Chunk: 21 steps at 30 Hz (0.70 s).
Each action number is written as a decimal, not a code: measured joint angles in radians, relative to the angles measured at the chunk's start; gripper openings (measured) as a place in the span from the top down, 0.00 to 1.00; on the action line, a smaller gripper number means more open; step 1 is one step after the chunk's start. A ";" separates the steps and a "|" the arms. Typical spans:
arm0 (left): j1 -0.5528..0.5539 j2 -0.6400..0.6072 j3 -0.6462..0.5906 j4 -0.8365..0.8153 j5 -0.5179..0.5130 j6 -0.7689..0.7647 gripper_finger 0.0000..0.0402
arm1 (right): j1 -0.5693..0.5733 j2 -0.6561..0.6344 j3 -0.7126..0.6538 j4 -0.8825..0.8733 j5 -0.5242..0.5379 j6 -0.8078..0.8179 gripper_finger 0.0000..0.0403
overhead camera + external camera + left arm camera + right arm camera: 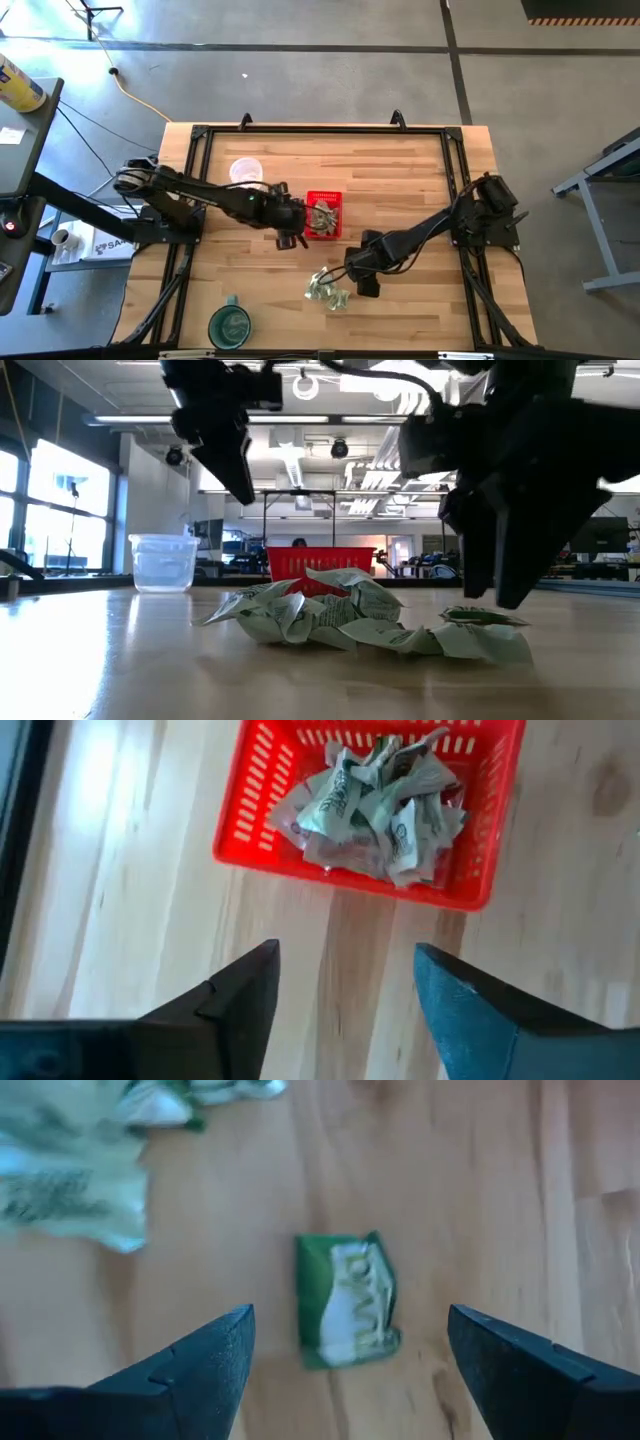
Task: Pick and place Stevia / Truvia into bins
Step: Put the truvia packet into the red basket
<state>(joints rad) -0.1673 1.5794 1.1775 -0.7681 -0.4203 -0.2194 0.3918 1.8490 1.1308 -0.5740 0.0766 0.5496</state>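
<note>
The right gripper (pixel 362 283) hovers low over the wooden table (pixel 420 180) with its 2 dark fingers spread wide, and a single green-and-white sachet (pixel 346 1301) lies flat on the boards between them; that framing suggests it is lined up to close on this 1 packet, which sits apart from the loose pile of sachets (pixel 328 290) just beside it. The left gripper (pixel 291 237) hangs next to the red basket (pixel 322 196), fingers parted and empty, probably having nothing left to carry there. Inside the basket a crumpled heap of sachets (pixel 375 805) already fills much of the floor. The packets are thin paper, creased and puckered, so they lie unevenly and overlap. The basket is rigid slotted plastic with low walls. A clear plastic cup (pixel 246 170) and a round green cup (pixel 230 325) stand well apart, seemingly unused.
</note>
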 joint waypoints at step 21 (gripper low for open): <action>-0.091 -0.186 -0.207 -0.160 -0.031 -0.277 0.62 | -0.082 0.031 0.046 -0.064 -0.056 0.075 0.97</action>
<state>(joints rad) -0.2581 1.3933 0.9707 -0.9277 -0.4515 -0.4964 0.3101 1.8798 1.1772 -0.6377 0.0202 0.6242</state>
